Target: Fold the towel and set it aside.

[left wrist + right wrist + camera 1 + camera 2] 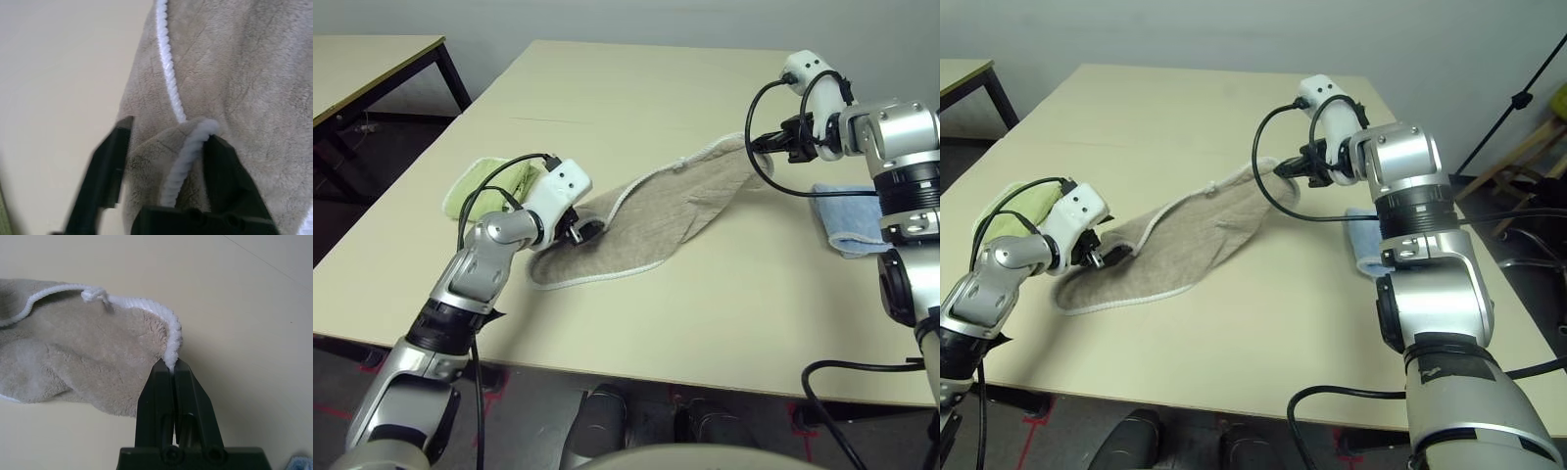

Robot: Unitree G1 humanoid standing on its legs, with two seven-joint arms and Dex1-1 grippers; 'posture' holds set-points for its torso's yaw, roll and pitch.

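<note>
While the right gripper (174, 363) pinches one white-edged corner, the tan towel (656, 211) lies stretched slantwise across the pale table (724, 323), between both arms. Plush pile, soft creases; thick white stitching runs along the rim, with a small knotted lump near the pinched corner. Left gripper (166, 128): fingers apart, a curled fold of towel between them.

Light blue towel (1365, 242) partly hidden behind right forearm (1425, 225).

Towel (641, 220) on table (705, 323) — between two smaller folded towels (850, 217).
</note>
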